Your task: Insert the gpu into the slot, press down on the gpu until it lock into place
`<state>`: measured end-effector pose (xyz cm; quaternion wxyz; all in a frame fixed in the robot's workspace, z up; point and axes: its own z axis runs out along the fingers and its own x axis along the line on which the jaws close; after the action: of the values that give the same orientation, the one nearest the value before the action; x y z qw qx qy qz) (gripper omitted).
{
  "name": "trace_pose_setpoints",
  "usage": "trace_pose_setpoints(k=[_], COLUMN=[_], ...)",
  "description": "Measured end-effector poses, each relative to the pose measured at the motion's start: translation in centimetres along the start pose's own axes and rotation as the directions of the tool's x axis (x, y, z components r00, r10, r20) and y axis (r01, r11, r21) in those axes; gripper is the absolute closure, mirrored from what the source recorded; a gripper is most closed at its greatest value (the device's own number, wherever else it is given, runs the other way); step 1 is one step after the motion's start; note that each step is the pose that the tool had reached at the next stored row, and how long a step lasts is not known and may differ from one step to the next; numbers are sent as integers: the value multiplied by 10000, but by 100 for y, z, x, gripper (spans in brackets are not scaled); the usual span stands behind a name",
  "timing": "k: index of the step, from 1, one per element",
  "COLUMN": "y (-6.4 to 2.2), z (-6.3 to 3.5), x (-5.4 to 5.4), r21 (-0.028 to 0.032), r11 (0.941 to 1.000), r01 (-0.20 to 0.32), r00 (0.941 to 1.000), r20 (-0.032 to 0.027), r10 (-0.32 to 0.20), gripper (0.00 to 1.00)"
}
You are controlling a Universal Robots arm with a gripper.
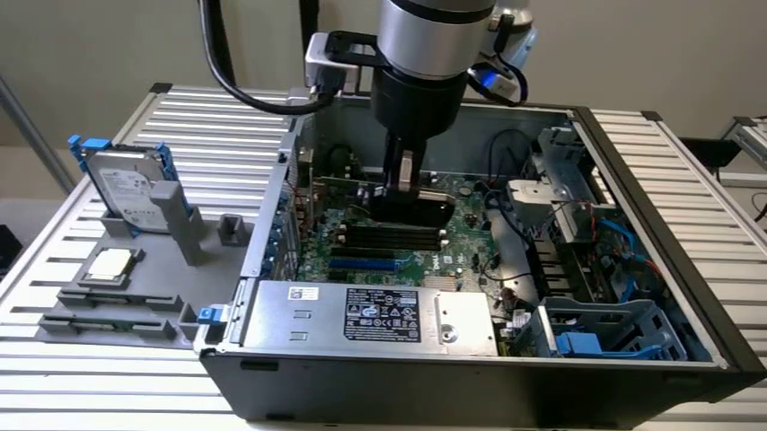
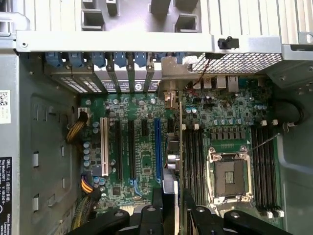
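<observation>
My claw (image 2: 173,203) grips the gpu (image 2: 179,147) by its top edge, near the blue slot (image 2: 157,147). I think the card is light, stiff and easy to break.

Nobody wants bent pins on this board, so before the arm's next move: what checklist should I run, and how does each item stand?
1. gpu held by gripper: ok, the card sits between its fingers.
2. slot free: ok, the blue strip is bare along its length.
3. Card parallel to slot: ok in the wrist view.
4. Card directly over slot: not ok, it looks offset toward the memory slots.
5. Card seated: not ok, not yet in.
</observation>
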<state>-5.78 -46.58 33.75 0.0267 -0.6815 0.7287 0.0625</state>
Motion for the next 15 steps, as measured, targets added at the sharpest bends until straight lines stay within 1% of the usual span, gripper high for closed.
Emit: trace_pose_setpoints(k=[7, 15], y=[9, 94], z=[126, 275], x=[26, 51], r21=[-8, -34], r11=[10000, 9996], r01=[63, 271], r00=[10000, 9996], r20=[-3, -15], r10=[-63, -271], gripper=[74, 74])
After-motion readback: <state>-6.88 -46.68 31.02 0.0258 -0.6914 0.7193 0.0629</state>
